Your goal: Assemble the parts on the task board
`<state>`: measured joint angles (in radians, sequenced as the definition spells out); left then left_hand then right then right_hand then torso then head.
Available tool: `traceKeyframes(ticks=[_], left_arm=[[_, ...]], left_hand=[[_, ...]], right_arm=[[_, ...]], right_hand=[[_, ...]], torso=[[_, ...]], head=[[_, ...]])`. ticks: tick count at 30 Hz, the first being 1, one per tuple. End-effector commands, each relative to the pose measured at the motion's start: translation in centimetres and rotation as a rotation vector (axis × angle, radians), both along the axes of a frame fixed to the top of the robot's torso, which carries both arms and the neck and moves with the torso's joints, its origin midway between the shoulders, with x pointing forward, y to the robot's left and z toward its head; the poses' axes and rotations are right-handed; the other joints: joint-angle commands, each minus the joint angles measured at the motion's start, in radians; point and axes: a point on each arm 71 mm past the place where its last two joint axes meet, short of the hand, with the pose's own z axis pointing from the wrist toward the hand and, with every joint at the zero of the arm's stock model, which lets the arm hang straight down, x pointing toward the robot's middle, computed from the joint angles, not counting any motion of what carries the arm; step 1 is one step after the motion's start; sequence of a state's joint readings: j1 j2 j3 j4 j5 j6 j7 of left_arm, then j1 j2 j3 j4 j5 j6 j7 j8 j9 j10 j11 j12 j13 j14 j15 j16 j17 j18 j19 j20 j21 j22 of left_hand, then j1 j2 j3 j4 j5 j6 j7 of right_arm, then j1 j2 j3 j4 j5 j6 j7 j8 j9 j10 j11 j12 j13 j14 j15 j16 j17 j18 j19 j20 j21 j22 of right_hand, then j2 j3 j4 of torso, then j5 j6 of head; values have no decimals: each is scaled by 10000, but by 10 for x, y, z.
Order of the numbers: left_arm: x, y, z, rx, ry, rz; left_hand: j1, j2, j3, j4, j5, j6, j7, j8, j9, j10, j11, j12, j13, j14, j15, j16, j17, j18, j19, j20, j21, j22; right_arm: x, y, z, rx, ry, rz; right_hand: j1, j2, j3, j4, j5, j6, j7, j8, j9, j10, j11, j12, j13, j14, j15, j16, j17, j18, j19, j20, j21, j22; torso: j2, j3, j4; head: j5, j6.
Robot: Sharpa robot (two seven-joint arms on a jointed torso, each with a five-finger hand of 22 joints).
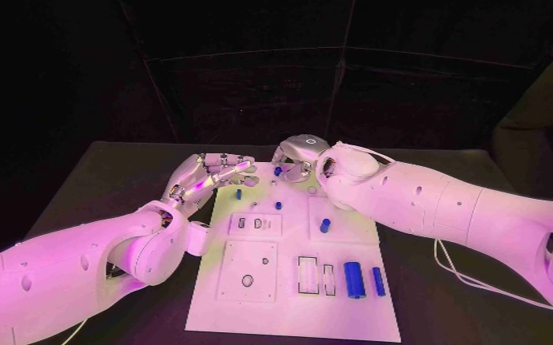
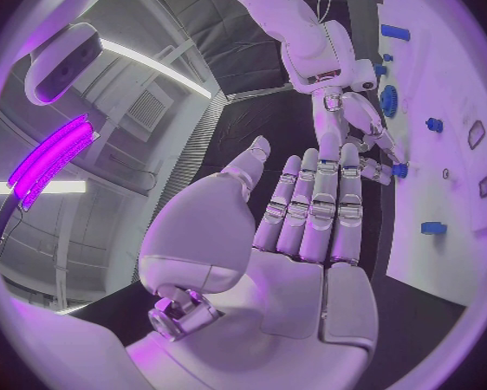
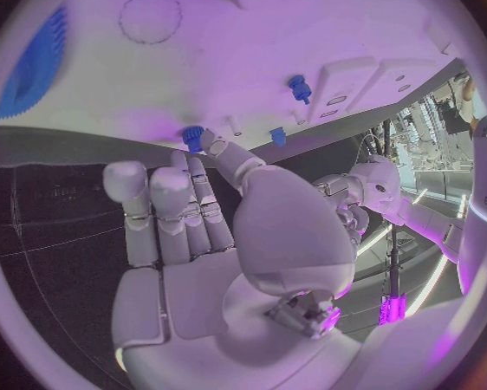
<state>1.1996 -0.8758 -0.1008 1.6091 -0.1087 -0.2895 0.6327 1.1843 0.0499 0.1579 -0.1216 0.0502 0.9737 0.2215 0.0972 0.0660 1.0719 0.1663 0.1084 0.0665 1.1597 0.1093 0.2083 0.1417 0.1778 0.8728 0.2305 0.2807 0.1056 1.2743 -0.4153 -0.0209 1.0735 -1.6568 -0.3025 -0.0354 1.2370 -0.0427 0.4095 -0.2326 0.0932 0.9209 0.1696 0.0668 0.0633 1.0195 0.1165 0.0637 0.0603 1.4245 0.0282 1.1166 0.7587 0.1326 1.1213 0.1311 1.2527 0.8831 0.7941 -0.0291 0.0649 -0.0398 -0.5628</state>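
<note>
Left robot hand [image 1: 216, 171]: I see it spread, holding nothing.
Right robot hand [image 1: 297, 156]: fingertip on a blue part [image 3: 192, 134] (grip unclear).
Progress: task board [image 1: 288, 313] mostly unassembled, I judge.

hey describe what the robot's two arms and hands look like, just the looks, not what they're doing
Both arms have smooth, rounded white shells with small round holes in the casing. The right arm has a thin pale cable running along it and looping down beside the forearm. The left hand and right hand are silver metal, with segmented fingers and pale pads on their inner sides; exposed metal joints show at the thumb bases in the wrist views.
</note>
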Motion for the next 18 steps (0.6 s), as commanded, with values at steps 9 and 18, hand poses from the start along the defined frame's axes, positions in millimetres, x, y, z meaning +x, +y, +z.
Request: traceKeyframes(ticks=[9,18], left_arm=[[0,1,2,-60,-10,-98],[1,5,2,-74,24,-41]], left_hand=[[-86,1,-6,-65,35,-37,68,-84,-15,-51,14,-44,-15,-29,62,-67,19,67,48,27,-59,-20],[-88,1,-7,-69,33,-39,70,-88,-15,-55,16,-51,-15,-30,64,-72,20,67,48,29,-63,-24]], right_arm=[[-8,-19,8,436,-412,-113],[-21,-75,21,1371,577,-1315]], right_hand=[[383,-173,-1045,389,131,-698,-70,48,82,-651,21,639,98,32,1,-315,-490,143,-167,55,-500,-647],[118,-44,-1194,858,480,245,43,343,178,1472,-258,1790,366,517,-195,827,1129,-217,1158,-98,564,1277]], torso=[[-3,31,-71],[-39,76,-210]], head=[[37,40],[35,111]])
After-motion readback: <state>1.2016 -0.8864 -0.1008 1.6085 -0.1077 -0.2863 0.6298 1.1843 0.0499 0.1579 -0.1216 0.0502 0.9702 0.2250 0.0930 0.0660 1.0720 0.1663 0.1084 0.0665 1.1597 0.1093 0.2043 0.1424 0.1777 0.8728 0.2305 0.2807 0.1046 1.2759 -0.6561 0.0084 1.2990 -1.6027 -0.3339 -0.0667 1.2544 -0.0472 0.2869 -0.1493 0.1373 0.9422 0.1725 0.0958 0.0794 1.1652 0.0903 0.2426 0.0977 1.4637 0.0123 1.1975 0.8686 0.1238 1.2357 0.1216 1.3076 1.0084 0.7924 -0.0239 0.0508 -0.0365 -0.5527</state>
